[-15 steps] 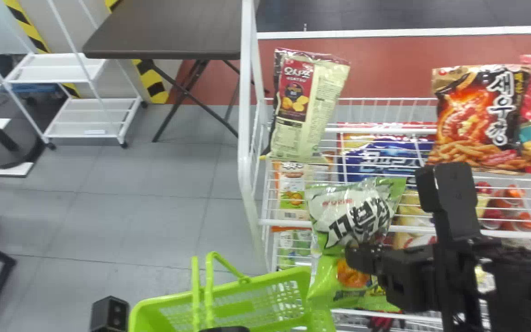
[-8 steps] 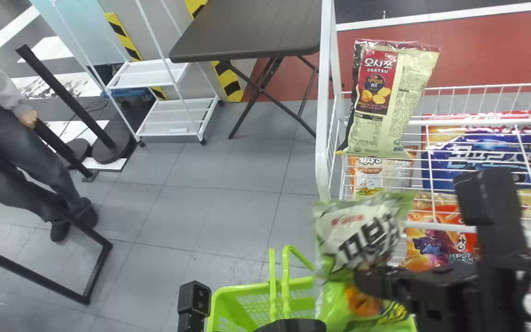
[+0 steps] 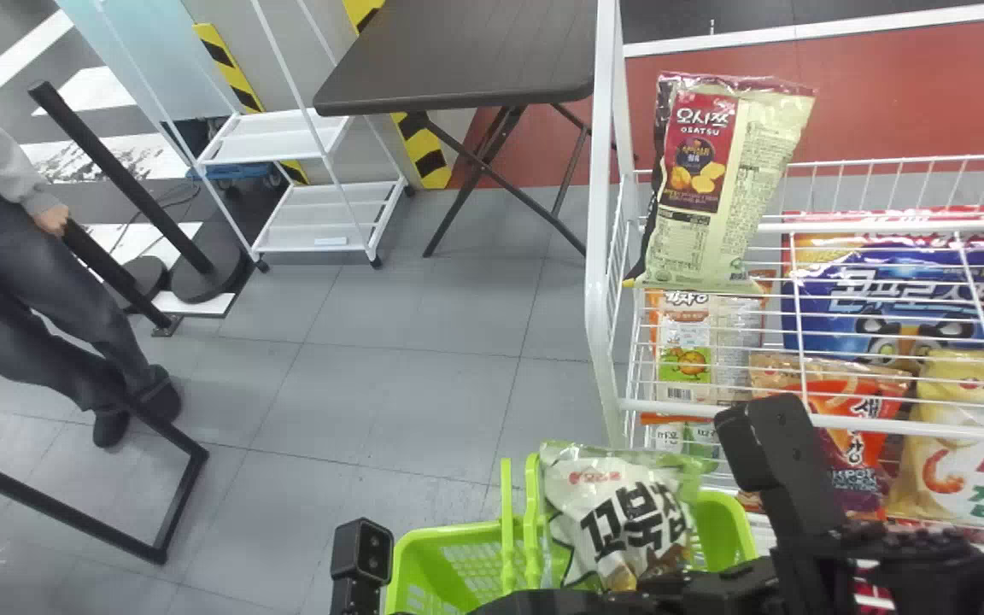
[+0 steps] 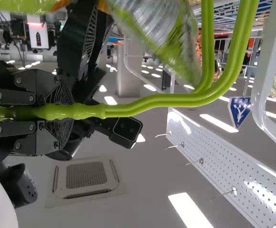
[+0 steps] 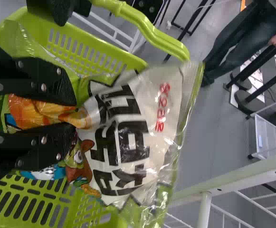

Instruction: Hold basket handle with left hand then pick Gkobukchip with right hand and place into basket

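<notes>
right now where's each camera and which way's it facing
Head view: on the head, facing forward, down at the rack; left arm, right arm show.
Left wrist view: on that wrist, facing ceiling lights past left gripper.
Right wrist view: on that wrist, facing basket and floor past right gripper.
Head and right wrist share the Gkobukchip.

A white wire rack [image 3: 600, 213] carries colourful snack bags [image 3: 893, 286].

Left claw [image 3: 535, 602] clamps while 2-fingered right claw [image 3: 639, 589] pinches.

Black arms, round silver screws
</notes>
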You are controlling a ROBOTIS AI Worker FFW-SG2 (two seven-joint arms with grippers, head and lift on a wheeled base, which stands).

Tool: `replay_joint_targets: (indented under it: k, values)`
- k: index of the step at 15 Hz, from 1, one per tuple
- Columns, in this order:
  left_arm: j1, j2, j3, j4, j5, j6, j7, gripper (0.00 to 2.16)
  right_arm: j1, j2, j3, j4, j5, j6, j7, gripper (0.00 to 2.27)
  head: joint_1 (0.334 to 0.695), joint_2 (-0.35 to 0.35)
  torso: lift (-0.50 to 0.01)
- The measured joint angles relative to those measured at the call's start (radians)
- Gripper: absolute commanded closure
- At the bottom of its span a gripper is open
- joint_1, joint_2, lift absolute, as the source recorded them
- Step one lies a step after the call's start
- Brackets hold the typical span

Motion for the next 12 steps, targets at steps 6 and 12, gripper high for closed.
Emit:
replay_joint_targets:
  k: [6, 12]
  values:
    - [-0.003, 0.001, -0.004, 0.003, 0.000, 0.000, 0.002, 2.15, 0.130, -0.055, -0.044, -0.070, 0.268, -0.384, 0.109, 0.08, 0.695, 0.350, 0.000]
    - [-0.006, -0.005, -0.003, 0.027, 0.000, -0.006, -0.010, 2.15, 0.297, -0.066, -0.245, 0.057, 0.375, -1.193, 0.105, 0.08, 0.695, 0.098, 0.000]
